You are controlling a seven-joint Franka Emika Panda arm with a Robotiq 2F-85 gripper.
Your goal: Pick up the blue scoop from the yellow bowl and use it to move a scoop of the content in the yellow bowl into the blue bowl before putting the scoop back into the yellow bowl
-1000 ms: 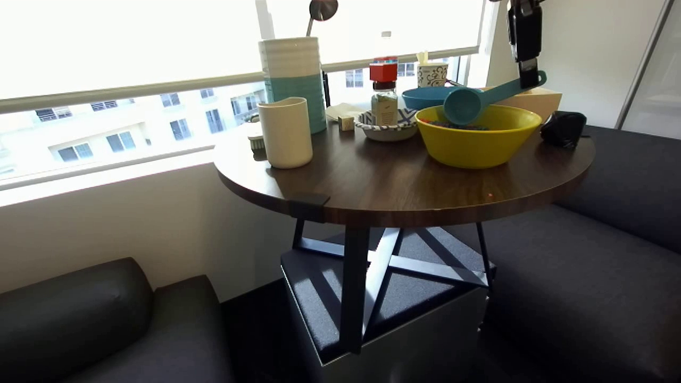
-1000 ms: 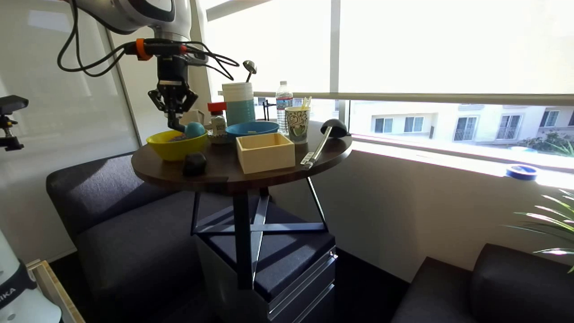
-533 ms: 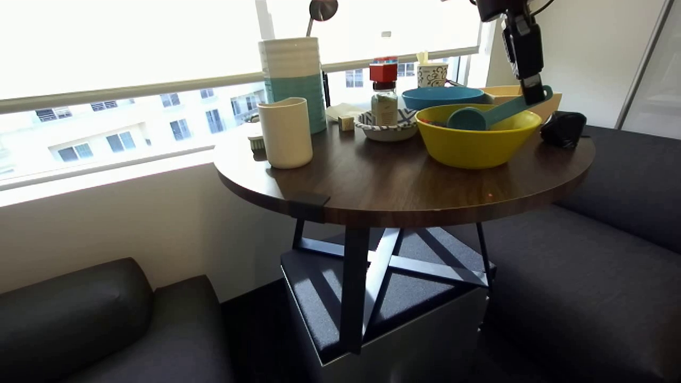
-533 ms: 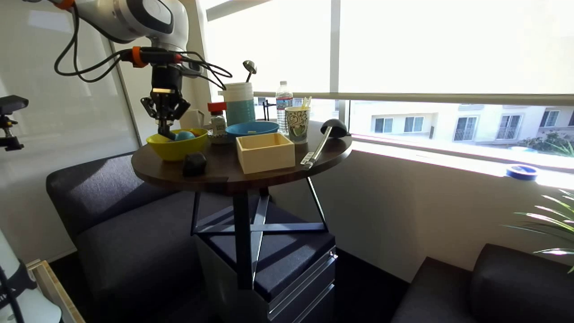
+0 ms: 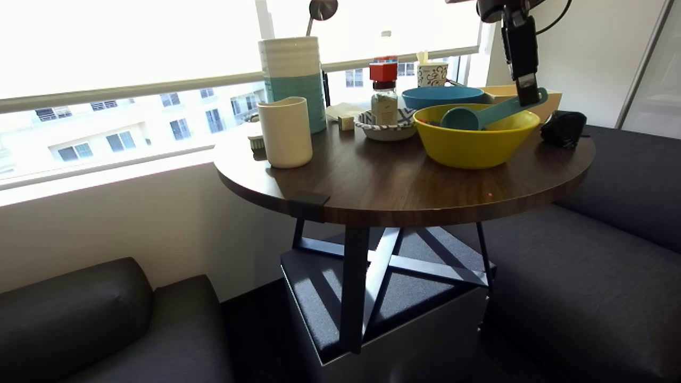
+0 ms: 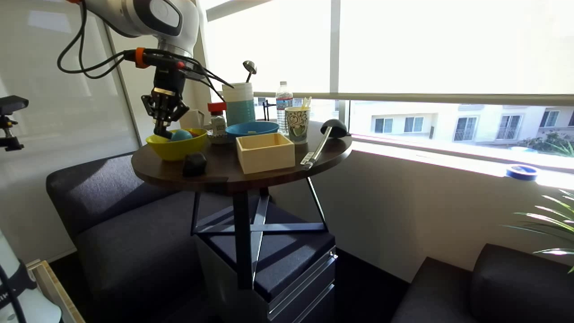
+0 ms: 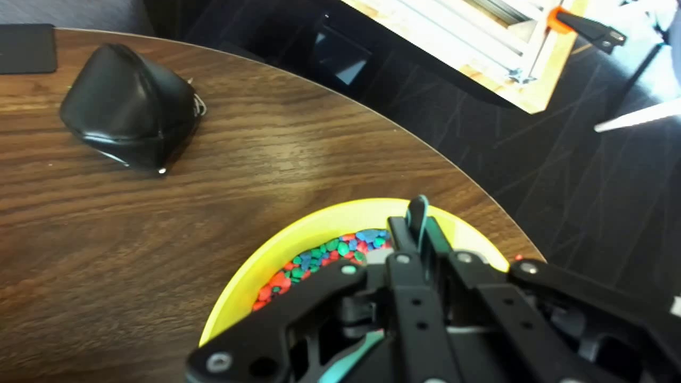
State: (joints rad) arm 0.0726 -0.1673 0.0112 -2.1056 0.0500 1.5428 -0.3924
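My gripper [image 5: 528, 96] is shut on the handle of the blue scoop [image 5: 497, 110], over the right part of the yellow bowl [image 5: 475, 149] in this exterior view. The scoop's cup is down inside the bowl, with the handle slanting up; whether it holds anything cannot be told. In the wrist view the handle end [image 7: 417, 210] sticks out between the fingertips. Red, green and blue pebbles [image 7: 319, 255] lie in the yellow bowl. The blue bowl [image 6: 251, 129] stands on the table beyond the yellow bowl and also shows in an exterior view [image 5: 441, 96].
A black pouch [image 7: 127, 106] lies near the yellow bowl. A pale wooden box [image 6: 265, 154], a ladle [image 6: 320, 146], a paper cup [image 6: 297, 123] and a red-capped jar [image 5: 384, 101] stand around the blue bowl. The round table's edge [image 5: 404, 217] is close to the yellow bowl.
The gripper has lowered the scoop from above the pebbles into the yellow bowl and tilted. In the last half second the scoop and the bowl have shifted slightly.
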